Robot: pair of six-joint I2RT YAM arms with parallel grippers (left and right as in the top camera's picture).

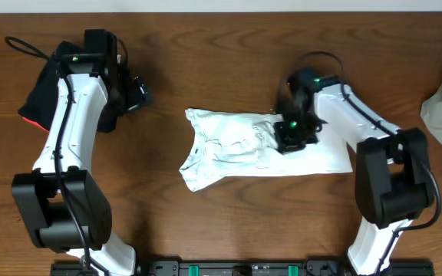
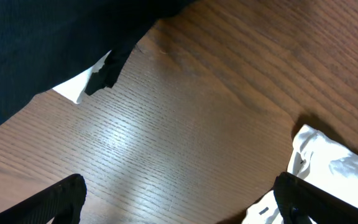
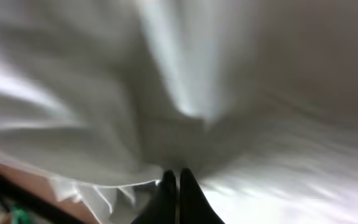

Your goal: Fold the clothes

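At mid-table, your right gripper [image 1: 288, 139] is clenching a thin pinch of the crumpled white T-shirt [image 1: 236, 157]; lifting now, you are probably risking catching one layer only and bunching it further. Your left gripper [image 2: 179, 198] is hanging wide open near the black garment [image 2: 36, 43].

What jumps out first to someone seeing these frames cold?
The crumpled white T-shirt lying in the middle of the brown table, with the right end effector shut on a pinch of its fabric toward the right of the bundle. Next, the left end effector, wide open over bare wood at upper left, beside a black garment.
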